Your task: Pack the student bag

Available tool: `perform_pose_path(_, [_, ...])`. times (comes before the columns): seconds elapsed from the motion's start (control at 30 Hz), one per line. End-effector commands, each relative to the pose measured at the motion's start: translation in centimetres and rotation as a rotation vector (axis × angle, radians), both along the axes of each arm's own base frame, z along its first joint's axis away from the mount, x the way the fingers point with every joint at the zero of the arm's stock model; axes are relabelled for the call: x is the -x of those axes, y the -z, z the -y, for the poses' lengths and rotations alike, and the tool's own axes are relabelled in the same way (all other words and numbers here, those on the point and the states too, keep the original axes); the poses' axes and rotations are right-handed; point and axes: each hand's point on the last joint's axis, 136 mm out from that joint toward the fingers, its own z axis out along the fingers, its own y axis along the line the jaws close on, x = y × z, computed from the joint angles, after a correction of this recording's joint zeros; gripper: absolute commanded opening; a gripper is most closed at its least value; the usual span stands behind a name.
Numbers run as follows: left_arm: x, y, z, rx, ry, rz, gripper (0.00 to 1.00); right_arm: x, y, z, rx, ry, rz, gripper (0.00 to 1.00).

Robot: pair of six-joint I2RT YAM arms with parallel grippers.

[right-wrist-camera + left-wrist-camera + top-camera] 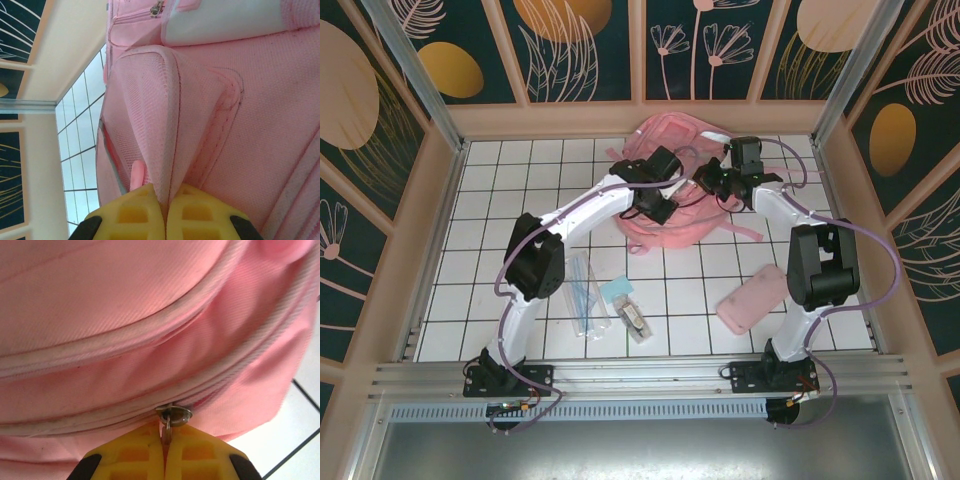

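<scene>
The student bag, large and pink, lies on the white tiled table at the back centre. My left gripper rests on its left side. In the left wrist view its yellow fingers are shut on the metal zipper pull, just below the slider on the bag's zip line. My right gripper is at the bag's right side. The right wrist view shows its yellow fingers shut on a fold of the bag's pink mesh fabric.
A flat pink pouch lies front right of the bag. A clear packet of pens, a small teal item and a small dark object lie front left. Dark green enclosure walls with beige frames ring the table.
</scene>
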Motion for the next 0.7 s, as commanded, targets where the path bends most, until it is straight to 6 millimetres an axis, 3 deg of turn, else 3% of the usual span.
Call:
perform_pose_path(0.0, [-1.3,3.2,-5.4,-0.141,-0.079,-0.036,0.00,-2.2,-4.0,0.7,0.028,0.009,0.175,0.00])
perform_pose_path(0.2, [-1.8,5.6,-9.4,-0.161,-0.148,-0.057,0.00,-2.4,-4.7,2.1,0.022,0.035,0.190,0.00])
perform_pose_path(0.4, [-3.6,5.0,-14.2,-0.158,-0.286,-0.019,0.00,-2.7,-4.3,3.4,0.034,0.053,0.188,0.00])
perform_pose_path(0.5, [-3.4,3.9,-13.8,-0.108,-0.292,-0.022,0.00,-3.2,-3.8,3.4,0.037,0.046,0.185,0.00])
perform_pose_path(0.67, [-1.0,1.7,-10.3,0.107,-0.247,-0.117,0.00,-4.7,-3.3,2.8,0.027,0.024,0.193,0.00])
